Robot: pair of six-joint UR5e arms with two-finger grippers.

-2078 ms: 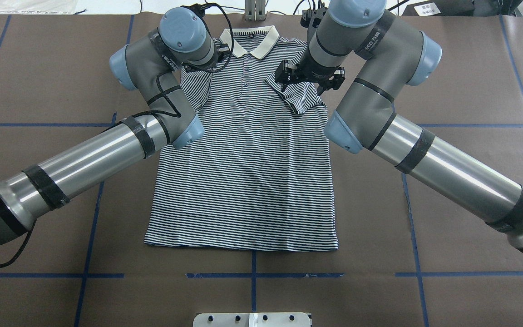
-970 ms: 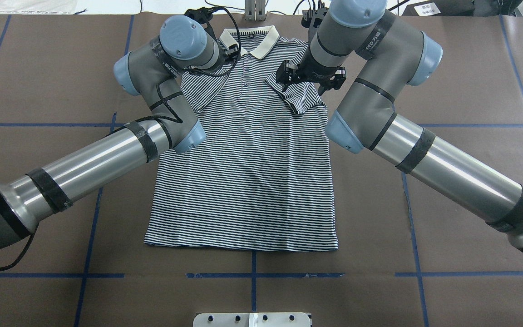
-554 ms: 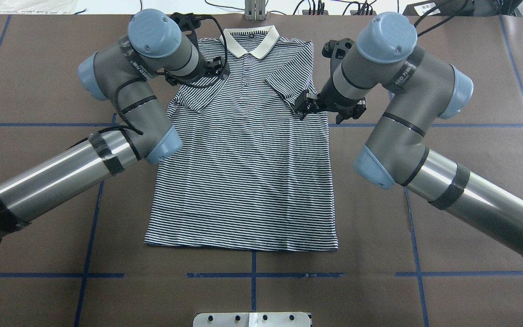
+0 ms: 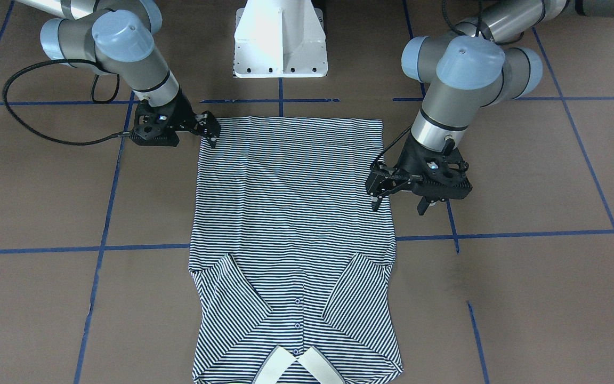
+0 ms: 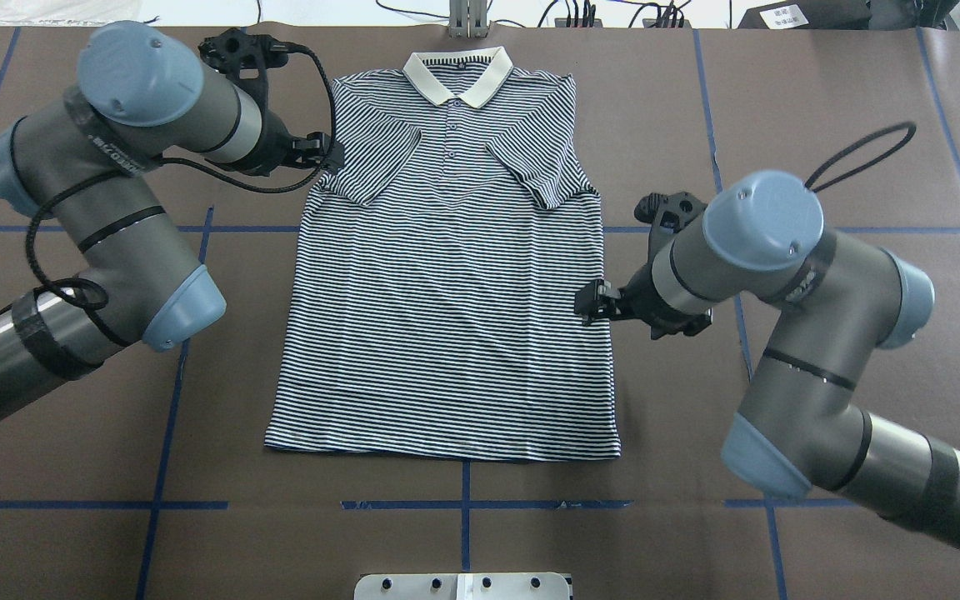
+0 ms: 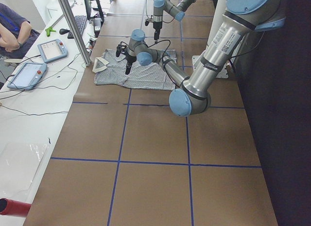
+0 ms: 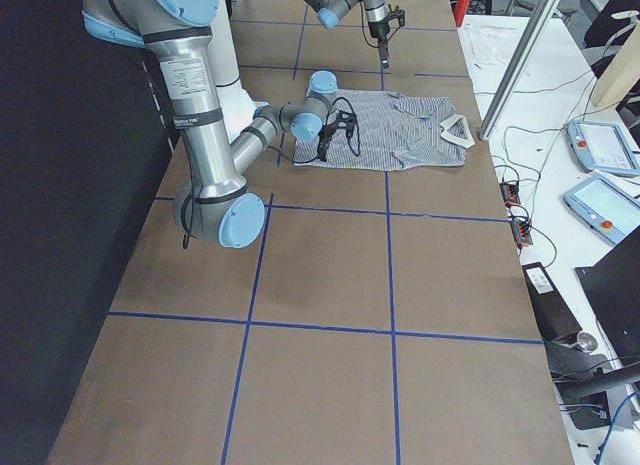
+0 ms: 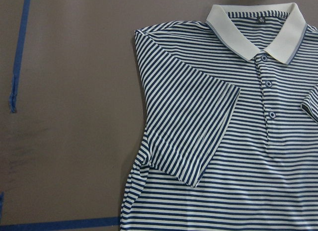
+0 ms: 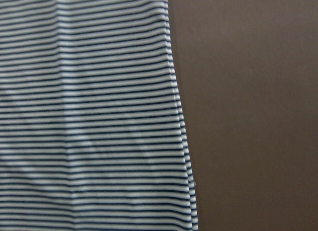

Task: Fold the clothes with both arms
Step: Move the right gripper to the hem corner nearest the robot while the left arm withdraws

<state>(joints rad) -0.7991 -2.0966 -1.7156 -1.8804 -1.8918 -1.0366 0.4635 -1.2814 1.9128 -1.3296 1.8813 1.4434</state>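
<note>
The striped polo shirt [image 5: 447, 317] lies flat on the brown table, cream collar [image 5: 457, 73] at the far end, both short sleeves folded in over the chest. In the overhead view my left gripper [image 5: 326, 154] hovers open just off the shirt's left shoulder, holding nothing. My right gripper [image 5: 590, 302] stands open at the shirt's right side edge, about halfway down. The front-facing view shows the left gripper [image 4: 375, 193] by the side edge and the right gripper [image 4: 209, 128] by a hem corner. The left wrist view shows the folded sleeve [image 8: 198, 126].
Blue tape lines [image 5: 172, 392] grid the table. The white pedestal base [image 4: 280, 42] stands behind the hem. A metal plate [image 5: 463, 586] sits at the near edge. A side bench carries tablets [image 6: 51, 50] and cables, with a person [image 6: 12, 29] seated beyond.
Both grippers have left the folded sleeves. The left one drew outward to the left of the shoulder. The right one moved down along the right side edge. The sleeves stay folded in.
</note>
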